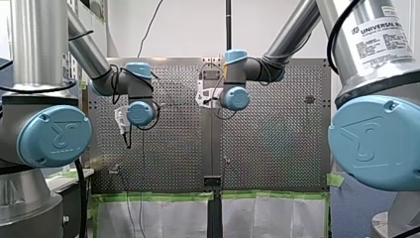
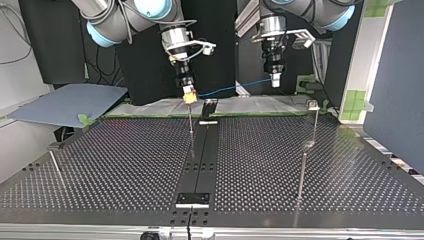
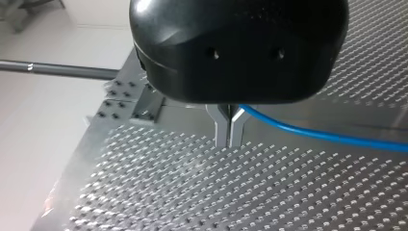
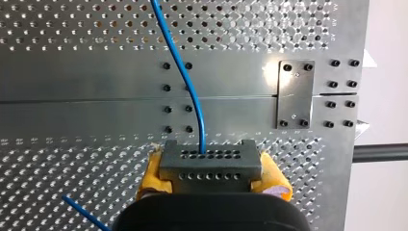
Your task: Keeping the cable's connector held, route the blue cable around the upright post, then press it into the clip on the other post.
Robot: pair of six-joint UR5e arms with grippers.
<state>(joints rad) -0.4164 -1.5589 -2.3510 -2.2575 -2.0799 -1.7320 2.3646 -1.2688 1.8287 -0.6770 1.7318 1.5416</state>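
In the top view my right gripper [image 2: 189,96], with yellow pads, hangs just above a thin upright post [image 2: 190,122] near the table's far middle. The right wrist view shows this gripper [image 4: 211,182] shut on a grey connector block [image 4: 210,161], from which the blue cable [image 4: 185,77] leads away. The blue cable [image 2: 235,89] spans to my left gripper [image 2: 275,81] at the top view's right. In the left wrist view its metal fingers [image 3: 229,137] are shut on the blue cable [image 3: 327,137], above the perforated plate. A post with a clip head [image 2: 313,105] stands at the far right.
Another thin post [image 2: 302,170] stands nearer at the top view's right, and one [image 2: 55,162] near the left edge. A dark rail [image 2: 202,150] with small plates runs down the table's middle. A grey sheet [image 2: 65,102] lies beyond the table's far left corner.
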